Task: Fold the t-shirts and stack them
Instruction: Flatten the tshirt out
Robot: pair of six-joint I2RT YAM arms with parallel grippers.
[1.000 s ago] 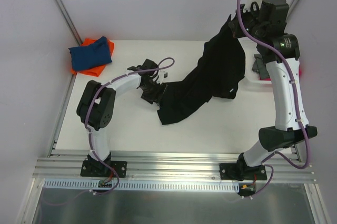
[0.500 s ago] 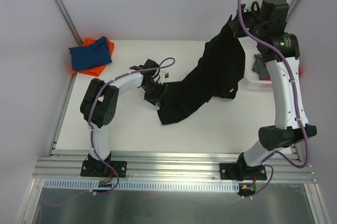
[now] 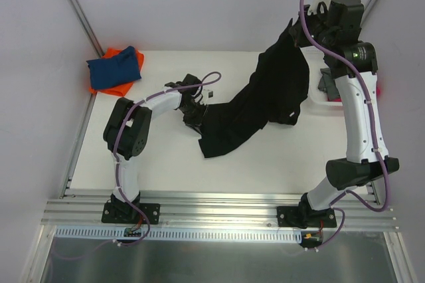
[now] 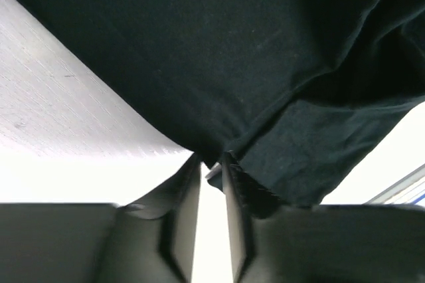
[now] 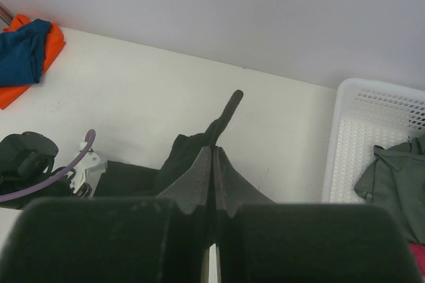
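We are in the spreading step on the black t-shirt [image 3: 265, 97], with folding not yet begun. The right gripper [image 5: 212, 151] is raised high, to the left of the white basket [image 5: 372, 130], its jaws pressed together on a pinch of the black cloth, a tab of which pokes out past the tips. From there the shirt hangs and trails away from the basket, its lower part lying rumpled on the table [image 3: 159, 163]. At the shirt's end farthest from the basket sits the left gripper [image 4: 211, 162], low over the table. Its jaws are drawn narrow, with only a slit of bright surface between them. The hem meets the tips and creases run toward that point, so we judge it is gripping the edge, though the bite looks shallow. The blue t-shirt [image 3: 118, 69] lies bundled on the orange t-shirt [image 3: 111, 52] in the far corner across the table from the basket, well apart from the work. We read these as the growing stack. Some grey-green cloth [image 5: 392, 183] rests inside the basket, and we judge it is a garment waiting its turn. As we see it, the next move calls for both arms to draw apart so the cloth goes taut. The raised end should then come down away from the basket, so that the shirt lands flat and square. The left hold must not slip while the pull comes on, and the sleeves hanging on the side toward the basket should not tuck under as the cloth settles.
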